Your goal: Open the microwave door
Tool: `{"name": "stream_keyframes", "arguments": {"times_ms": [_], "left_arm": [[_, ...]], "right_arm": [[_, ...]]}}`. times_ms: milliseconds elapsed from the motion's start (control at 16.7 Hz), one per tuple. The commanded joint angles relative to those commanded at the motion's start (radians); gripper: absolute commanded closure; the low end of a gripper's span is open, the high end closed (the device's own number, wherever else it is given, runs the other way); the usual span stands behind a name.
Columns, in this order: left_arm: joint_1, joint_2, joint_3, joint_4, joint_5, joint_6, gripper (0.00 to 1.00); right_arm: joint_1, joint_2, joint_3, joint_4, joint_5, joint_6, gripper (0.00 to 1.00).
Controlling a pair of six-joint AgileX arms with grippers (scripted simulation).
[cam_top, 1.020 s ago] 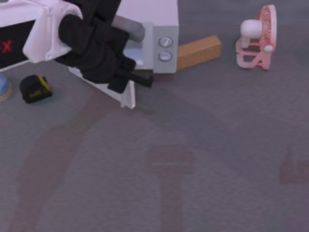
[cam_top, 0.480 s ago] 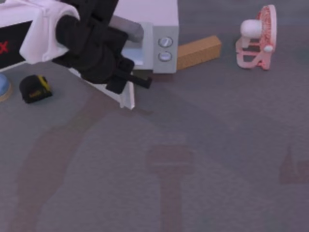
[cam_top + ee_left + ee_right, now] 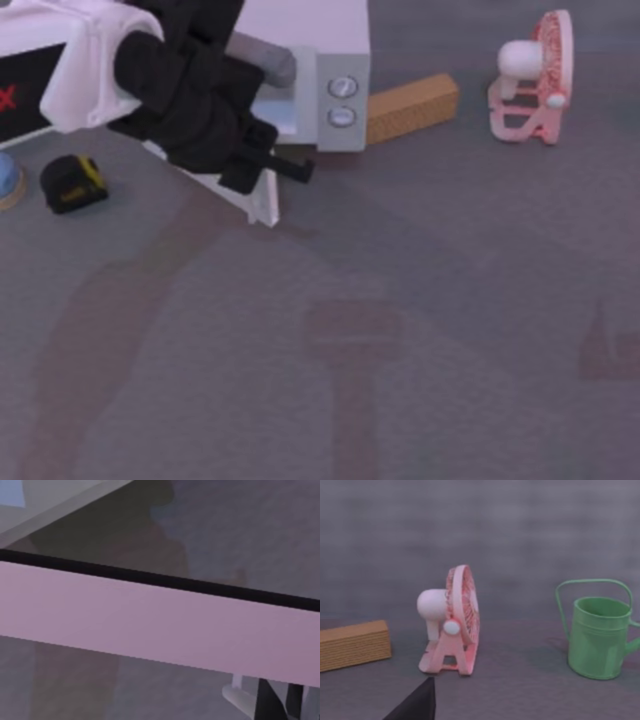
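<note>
Since earlier frames: left arm shifted slightly toward tabletop's left, microwave door [image 3: 262, 203] swung marginally wider. Tabletop [image 3: 420, 330] grey. Microwave [image 3: 330, 60] at top left-centre, cavity exposed, two knobs facing front. Door open, angled out from left hinge side, free edge near tabletop. Left hand [image 3: 268, 160] at door's upper edge; fingers' spacing cannot tell. Pink fan [image 3: 535, 80] at right. Wooden block [image 3: 412, 106] just beside microwave. Green watering can [image 3: 597, 635] beyond fan. Tape measure [image 3: 72, 183] at left. Right hand [image 3: 415, 705] barely visible, state cannot tell.
</note>
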Motion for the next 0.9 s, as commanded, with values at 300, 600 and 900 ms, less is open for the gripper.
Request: {"name": "stream_keyframes", "arguments": {"times_ms": [300,600,900], "left_arm": [[0.0,0.0,0.0,0.0,0.0,0.0,1.0],[-0.005,0.003,-0.003,0.0,0.006,-0.003,1.0],[0.026,-0.028,-0.041,-0.002,0.048,0.076,1.0]], "right_arm": [[0.0,0.0,0.0,0.0,0.0,0.0,0.0],[0.0,0.0,0.0,0.0,0.0,0.0,0.0],[0.0,0.0,0.0,0.0,0.0,0.0,0.0]]}}
